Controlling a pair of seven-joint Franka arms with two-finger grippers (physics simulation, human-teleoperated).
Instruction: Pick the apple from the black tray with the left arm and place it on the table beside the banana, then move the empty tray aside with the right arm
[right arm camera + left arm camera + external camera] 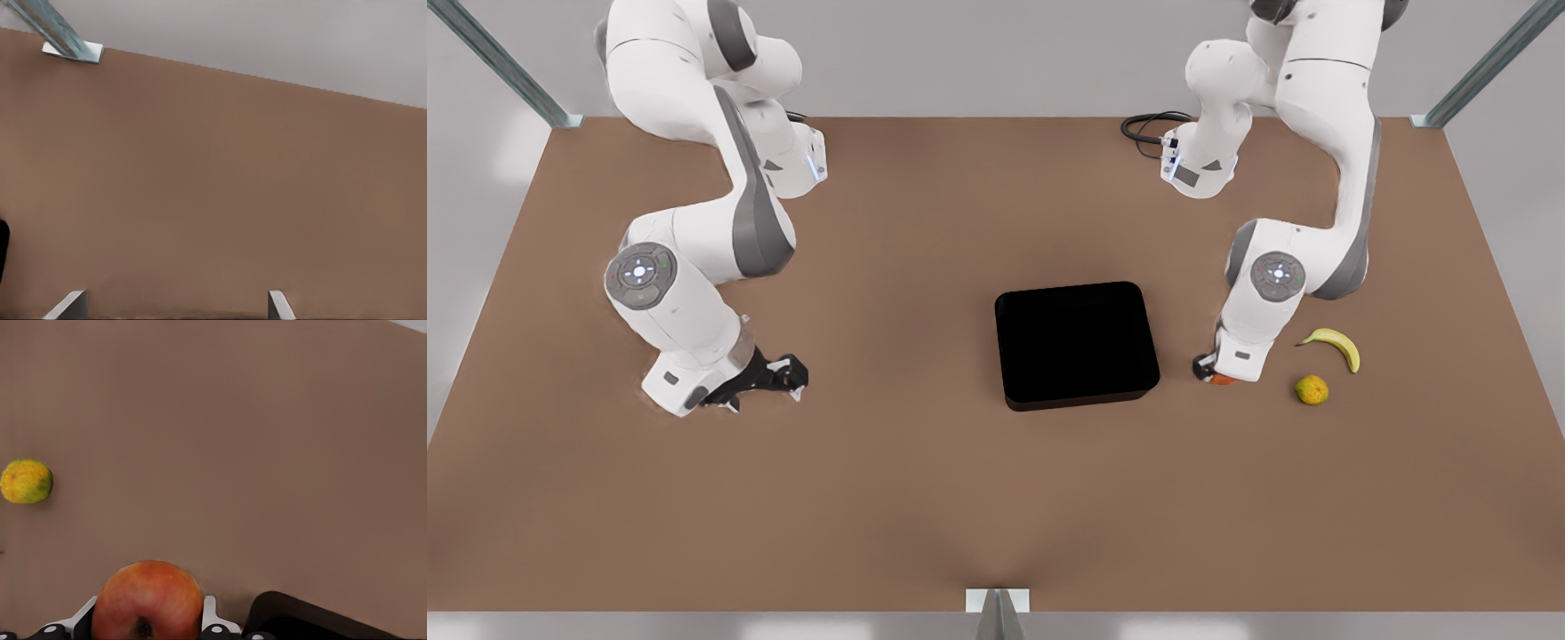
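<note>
Black tray (1076, 345) mid-table (925, 498). To the front view's right: apple (1223, 380), then banana (1336, 346) behind round fruit (1312, 389).

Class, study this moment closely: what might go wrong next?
1. The left gripper holds the apple low over the table; released, it might roll toward the black tray or the yellow-green fruit.
2. The right gripper, open, waits far from the tray; its reach may cross the left arm.
</note>
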